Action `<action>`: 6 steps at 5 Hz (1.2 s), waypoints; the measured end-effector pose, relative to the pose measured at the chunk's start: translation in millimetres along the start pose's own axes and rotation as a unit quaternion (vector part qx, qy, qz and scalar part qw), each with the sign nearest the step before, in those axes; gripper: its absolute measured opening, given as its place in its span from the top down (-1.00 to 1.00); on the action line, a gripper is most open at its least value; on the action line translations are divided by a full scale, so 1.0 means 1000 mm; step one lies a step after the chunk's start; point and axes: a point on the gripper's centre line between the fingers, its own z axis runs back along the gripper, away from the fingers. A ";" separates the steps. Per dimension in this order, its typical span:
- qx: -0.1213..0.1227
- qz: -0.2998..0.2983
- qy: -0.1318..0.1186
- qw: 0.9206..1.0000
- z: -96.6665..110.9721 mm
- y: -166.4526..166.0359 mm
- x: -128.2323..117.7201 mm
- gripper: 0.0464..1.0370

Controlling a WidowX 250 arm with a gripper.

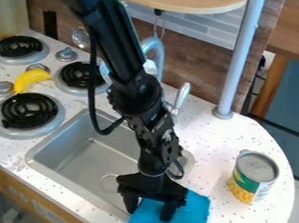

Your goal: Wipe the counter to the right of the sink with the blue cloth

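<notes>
Blue cloth [191, 221] under a wide-set hand [148, 214], right by the sink

Over on the left, I see a yellow banana [31, 78] lying among the black burner coils [28, 111], well away from the hand. Next comes the metal sink [40, 160], with the black arm [129, 71] slanting down across it and a loose cable [90, 92] looping beside it. That loop could snag on the sink's rim, I'd say, if the arm dropped low.

At the sink's near right corner, the hand stands wide over the cloth, one finger towards the basin, the other above the fabric. Coming down crooked, it might knock the rim, or pinch just a thin fold that slips out. A sideways drag could tip the cloth into the basin.

Farther right, the can [252, 177] stands upright, apart from the cloth, on the speckled counter [208, 124], leaving some room between. A wide swing might topple it near the rounded edge, and the pole [242, 58] behind limits high moves.
</notes>
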 end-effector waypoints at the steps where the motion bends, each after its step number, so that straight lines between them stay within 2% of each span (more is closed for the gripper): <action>1: 0.001 -0.003 0.003 1.000 0.000 -0.005 -0.001 -0.93; 2: 0.012 -0.007 0.007 1.000 0.000 -0.014 0.004 -0.93; 4: 0.015 -0.001 0.007 1.000 -0.001 -0.022 0.024 -0.93; 6: 0.015 0.007 -0.008 1.000 -0.005 -0.041 0.067 -0.93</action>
